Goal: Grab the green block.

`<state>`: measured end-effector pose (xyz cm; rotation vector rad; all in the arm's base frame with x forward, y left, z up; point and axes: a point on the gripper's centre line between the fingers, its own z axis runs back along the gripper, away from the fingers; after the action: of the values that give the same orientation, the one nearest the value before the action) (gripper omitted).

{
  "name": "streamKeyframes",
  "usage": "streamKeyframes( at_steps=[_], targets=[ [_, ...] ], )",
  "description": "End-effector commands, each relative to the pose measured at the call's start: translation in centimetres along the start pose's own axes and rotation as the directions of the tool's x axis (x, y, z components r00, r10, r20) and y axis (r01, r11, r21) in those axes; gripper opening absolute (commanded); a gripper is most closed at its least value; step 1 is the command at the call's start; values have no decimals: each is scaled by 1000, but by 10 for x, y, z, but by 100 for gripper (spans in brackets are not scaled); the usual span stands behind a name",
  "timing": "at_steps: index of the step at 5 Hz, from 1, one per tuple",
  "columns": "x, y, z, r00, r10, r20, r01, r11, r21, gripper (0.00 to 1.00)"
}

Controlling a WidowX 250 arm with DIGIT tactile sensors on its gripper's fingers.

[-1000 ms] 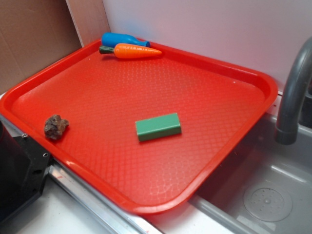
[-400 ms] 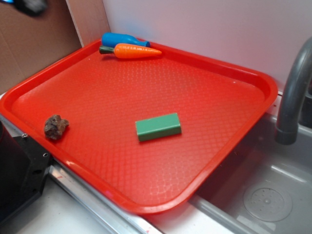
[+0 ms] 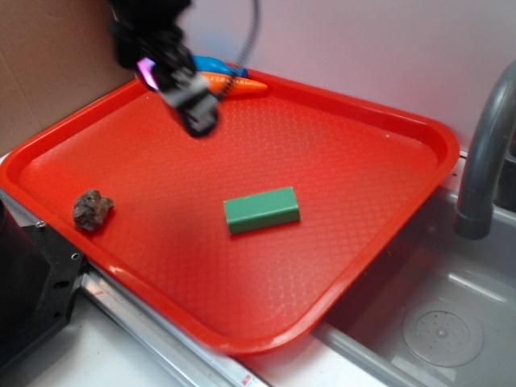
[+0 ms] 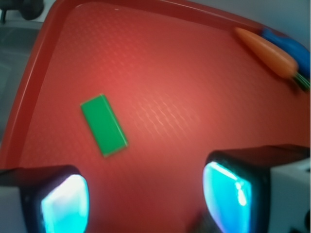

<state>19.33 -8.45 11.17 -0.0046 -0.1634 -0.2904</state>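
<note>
Pincer [image 3: 196,113] upper left of frame, jaws apart, empty, hanging above the red tray [image 3: 419,129] near the carrot [image 3: 234,82]. Green block [image 3: 261,210] lies flat mid-tray, well apart from everything, so a top-down approach looks clear. In the wrist view the block [image 4: 103,124] sits left of centre: not lined up yet.

Tray [image 3: 347,161]: red, embossed overall with a fine diamond texture. Green block [image 3: 261,210]: plain solid green, lying ahead of the gripper [image 3: 193,105], whose body is black and grey with a small magenta glow on one side. In the wrist view the two fingers [image 4: 63,201] show black housings around glowing cyan faces. Toy carrot [image 3: 235,83]: orange, just behind the gripper. Bottle-shaped toy [image 3: 216,65]: blue. Rock-like lump [image 3: 92,210]: mottled brown. Faucet [image 3: 484,153]: grey
</note>
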Motion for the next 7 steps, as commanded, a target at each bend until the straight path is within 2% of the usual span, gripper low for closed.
streamKeyframes(
  at_steps=[1, 2, 3, 4, 5, 6, 7],
  targets=[
    [19, -20, -42, 996, -92, -3, 92, 995, -34, 100],
    [19, -24, -60, 988, -145, -46, 142, 988, -57, 100],
    [23, -26, -82, 972, -225, -71, 222, 974, -44, 100],
    [30, -23, -98, 963, -239, -127, 238, 971, -19, 100],
    [31, -24, -101, 960, -251, -120, 250, 968, -29, 0],
    [27, -24, -92, 960, -252, -119, 250, 968, -34, 0],
    [15, -13, -59, 970, -235, -70, 231, 971, -58, 0]
  ],
)
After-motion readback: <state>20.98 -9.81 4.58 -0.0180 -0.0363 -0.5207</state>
